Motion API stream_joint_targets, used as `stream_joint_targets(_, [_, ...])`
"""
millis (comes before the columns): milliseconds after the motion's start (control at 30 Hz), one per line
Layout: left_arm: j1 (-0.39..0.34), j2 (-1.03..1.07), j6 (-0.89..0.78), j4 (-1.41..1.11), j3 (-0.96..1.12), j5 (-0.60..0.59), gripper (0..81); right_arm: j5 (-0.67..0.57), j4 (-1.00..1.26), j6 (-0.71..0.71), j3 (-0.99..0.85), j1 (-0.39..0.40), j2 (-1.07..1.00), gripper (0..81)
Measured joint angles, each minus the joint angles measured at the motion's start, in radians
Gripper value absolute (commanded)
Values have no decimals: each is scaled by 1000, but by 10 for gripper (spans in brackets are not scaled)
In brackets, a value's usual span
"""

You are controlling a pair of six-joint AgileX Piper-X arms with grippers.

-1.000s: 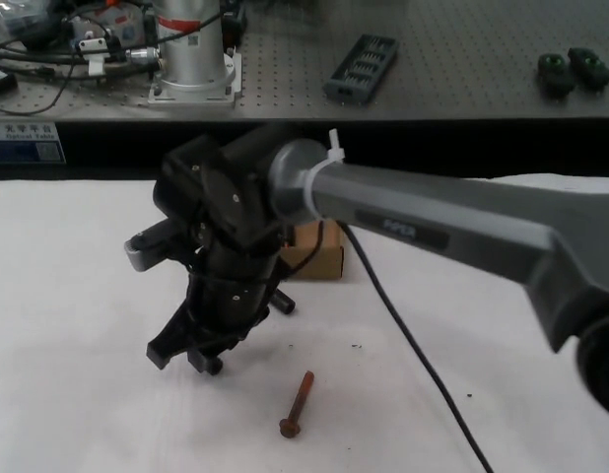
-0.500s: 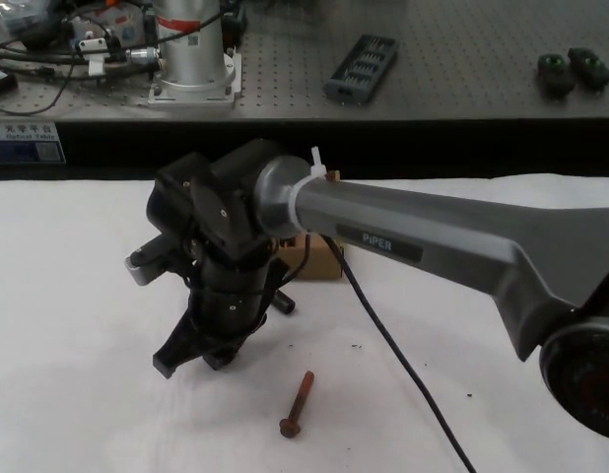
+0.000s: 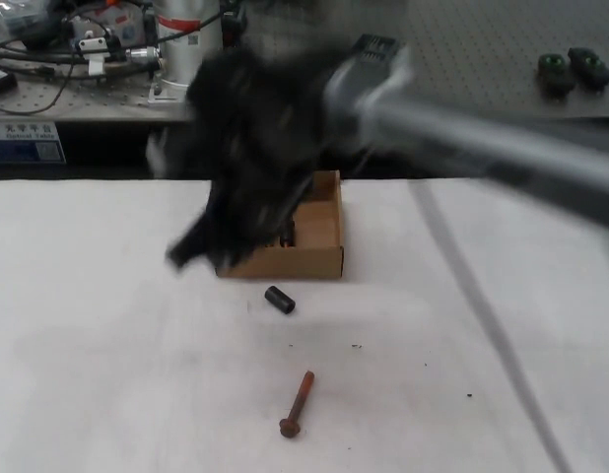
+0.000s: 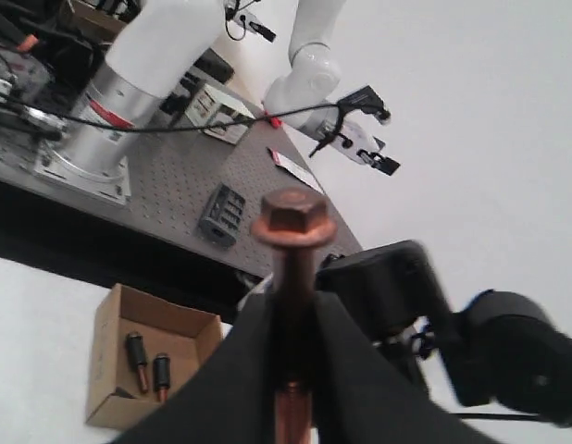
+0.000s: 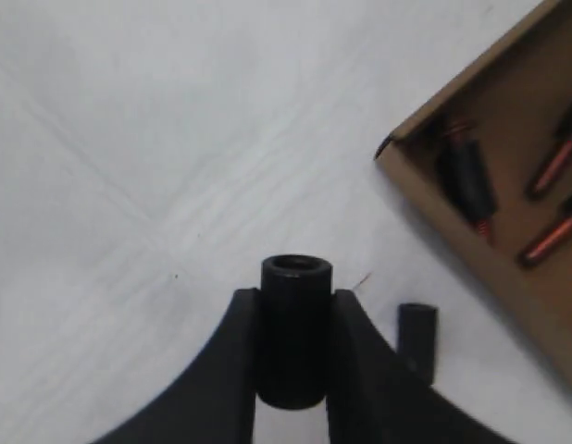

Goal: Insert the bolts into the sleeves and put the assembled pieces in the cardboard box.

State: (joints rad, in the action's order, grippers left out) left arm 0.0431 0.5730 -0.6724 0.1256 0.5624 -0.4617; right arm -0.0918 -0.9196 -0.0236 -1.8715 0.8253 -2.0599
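Observation:
My left gripper [image 4: 291, 356] is shut on a copper bolt [image 4: 292, 268], held with its hex head up. My right gripper [image 5: 293, 301] is shut on a black sleeve [image 5: 293, 370], its open bore facing the camera, above the white cloth beside the cardboard box [image 5: 490, 250]. Assembled pieces [image 5: 466, 180] lie in the box. One loose sleeve [image 3: 279, 300] lies on the cloth in front of the box [image 3: 319, 261], and a loose bolt [image 3: 297, 404] lies nearer the front. In the high view the right arm [image 3: 255, 168] is a blur above the box's left side.
Behind the white cloth runs a perforated bench with a silver robot base [image 3: 191, 39], cables, a dark slotted block [image 3: 369, 54] and two black-green parts [image 3: 573, 71]. The left wrist view shows the right arm's wrist [image 4: 397, 291] close behind the bolt.
The right arm has swung up and back toward the box, uncovering the box and the loose sleeve. The loose bolt on the cloth has stayed put.

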Motion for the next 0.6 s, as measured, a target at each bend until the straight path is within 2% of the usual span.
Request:
stream_joint_targets(100, [-15, 168, -37, -177, 0, -47, 6, -51, 83, -3, 157, -41, 170, 25])
stream_joint_targets(233, [-109, 336, -101, -369, 21, -96, 6, -135, 251, 24, 457, -79, 392, 25])
stream_joint_targets(400, [-286, 518, -102, -455, 100, -50, 6, -217, 570, 161, 880, -79, 682, 25])
stream_joint_targets(433, [-326, 549, -94, -465, 113, -34, 6, -222, 672, 183, 1026, -79, 711, 25])
stream_joint_targets(500, [-436, 627, -59, -483, 132, 20, 6, -231, 773, 216, 1146, -79, 766, 25])
stream_joint_targets(600, [-530, 696, -50, -498, 134, 55, 6, -260, 904, 237, 1308, -82, 814, 25])
